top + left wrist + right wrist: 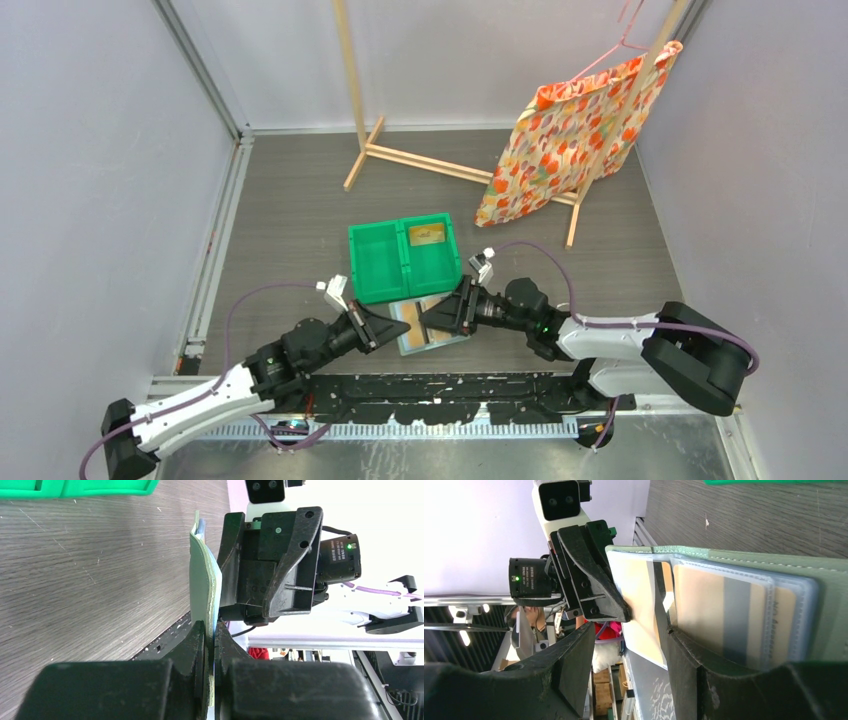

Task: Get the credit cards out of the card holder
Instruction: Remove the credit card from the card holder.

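The grey-green card holder (422, 338) lies open between my two grippers, just in front of the green bin. My left gripper (388, 333) is shut on the holder's left edge; in the left wrist view the holder (204, 585) shows edge-on, pinched between the jaws (211, 632). My right gripper (432, 318) is open over the holder's inside. In the right wrist view its jaws (626, 635) stand wide apart around the near part of a tan credit card (639, 600). More tan cards (696, 610) sit in the pale slots of the holder (774, 562). One tan card (428, 235) lies in the bin.
The green two-compartment bin (380, 262) stands just behind the holder. A wooden rack (420, 160) with a hanging orange flowered bag (570, 135) stands at the back. Grey walls close in the left and right sides.
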